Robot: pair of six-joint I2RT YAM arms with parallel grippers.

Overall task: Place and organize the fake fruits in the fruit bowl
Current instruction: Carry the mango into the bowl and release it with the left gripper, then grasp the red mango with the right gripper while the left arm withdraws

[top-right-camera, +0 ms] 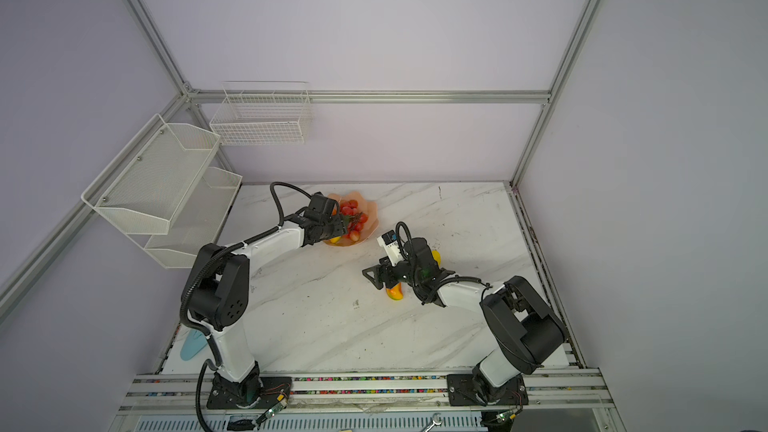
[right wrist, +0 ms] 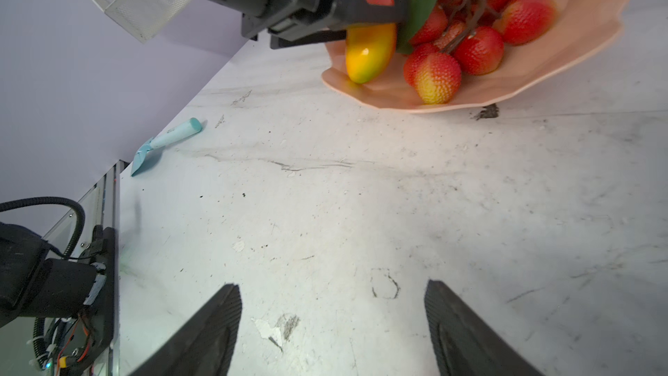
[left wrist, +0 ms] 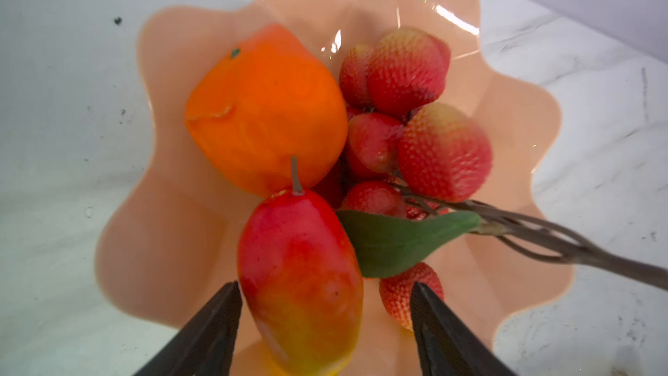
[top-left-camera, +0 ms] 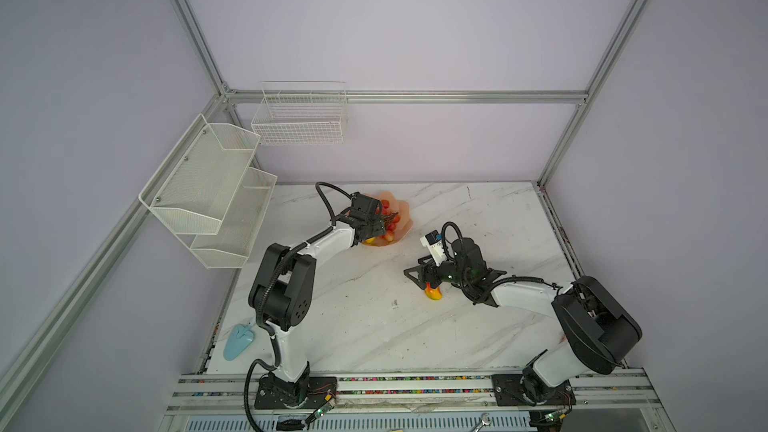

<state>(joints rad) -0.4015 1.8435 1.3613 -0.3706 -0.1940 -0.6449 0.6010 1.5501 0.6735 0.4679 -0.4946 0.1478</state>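
The left hand (left wrist: 324, 285) is spread around a mango (left wrist: 300, 276) lying in the bowl (left wrist: 151, 211) beside the berries (left wrist: 442, 151). Lifting crooked, a finger (left wrist: 433, 320) could snag the leaf (left wrist: 397, 236) (it sits very close) and drag fruit out. The right hand (right wrist: 332, 285) is spread, empty, away from the bowl.

The fruit bowl (top-left-camera: 406, 214) is sitting on the bench (top-left-camera: 374, 326) toward its rear, left of centre. Inside it the orange (left wrist: 264, 110) is lying beside the berry cluster (left wrist: 415, 121), and a mango (left wrist: 300, 276) is resting at the front rim. The left tool (left wrist: 325, 291) is hanging over that mango, jaws standing either side of it. A second mango (top-left-camera: 433, 293) is lying on the bench right of centre, tucked under the right tool (right wrist: 332, 291). An oblong fruit (top-right-camera: 435, 257) is lying just behind that arm. A scoop (top-left-camera: 237, 340) is lying at the bench's front left edge.
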